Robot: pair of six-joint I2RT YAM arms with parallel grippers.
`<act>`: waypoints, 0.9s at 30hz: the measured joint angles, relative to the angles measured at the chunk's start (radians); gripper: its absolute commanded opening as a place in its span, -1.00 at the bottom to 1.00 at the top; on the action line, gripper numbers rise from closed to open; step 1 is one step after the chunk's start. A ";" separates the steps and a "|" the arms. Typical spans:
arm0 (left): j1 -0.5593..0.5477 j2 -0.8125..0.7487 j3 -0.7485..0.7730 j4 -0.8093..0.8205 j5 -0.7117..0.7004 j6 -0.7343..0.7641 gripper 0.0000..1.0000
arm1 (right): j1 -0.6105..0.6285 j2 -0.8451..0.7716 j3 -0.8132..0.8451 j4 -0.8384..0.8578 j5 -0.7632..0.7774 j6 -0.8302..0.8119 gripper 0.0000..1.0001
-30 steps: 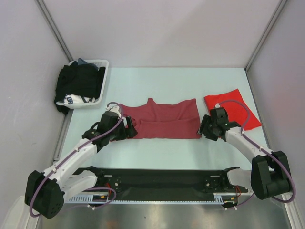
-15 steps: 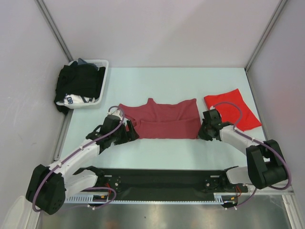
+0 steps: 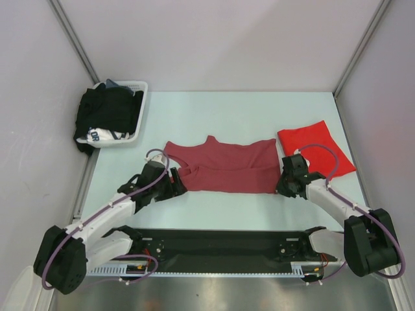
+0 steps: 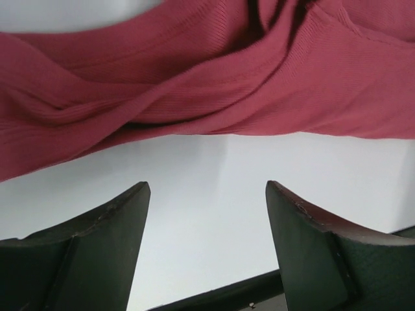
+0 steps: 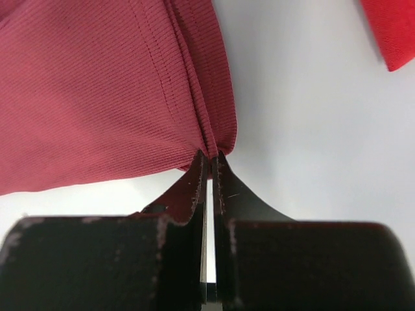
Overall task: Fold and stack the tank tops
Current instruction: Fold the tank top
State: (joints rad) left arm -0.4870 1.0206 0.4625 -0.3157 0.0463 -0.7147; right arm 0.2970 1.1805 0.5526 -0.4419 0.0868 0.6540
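My left hand point(image 4: 206, 188), fingers apart, had backed off the maroon tank top point(image 3: 227, 170); my right hand point(image 5: 209, 155) stayed clamped on its corner, fold unfinished.

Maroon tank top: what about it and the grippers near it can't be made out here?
Right wrist: how many layers of the maroon tank top the right gripper pinches; the fold vanishes between its shut fingers.
Left wrist: the top's straps and outline, cut off by the frame's top and sides.
Top external: whether the left gripper touches the cloth; its own wrist covers the fingertips.
Top external: fold layers of the maroon tank top, too small.
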 measured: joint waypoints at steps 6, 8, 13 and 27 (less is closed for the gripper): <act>0.004 -0.107 0.010 -0.084 -0.079 -0.003 0.51 | -0.034 -0.001 0.000 -0.013 0.003 -0.003 -1.00; 0.010 -0.139 0.017 -0.123 -0.109 -0.024 0.46 | -0.043 -0.003 0.000 -0.015 0.003 -0.004 -1.00; 0.033 -0.198 0.040 -0.284 -0.259 -0.161 0.87 | -0.055 -0.009 0.000 -0.017 0.002 -0.008 -1.00; 0.116 -0.401 0.027 -0.387 -0.361 -0.544 0.92 | -0.058 -0.009 0.000 -0.016 -0.009 -0.012 -1.00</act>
State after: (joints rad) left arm -0.3710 0.6193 0.4896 -0.7029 -0.3145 -1.2583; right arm 0.2394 1.1713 0.5526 -0.4576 0.0776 0.6422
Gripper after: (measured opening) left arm 0.971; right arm 0.020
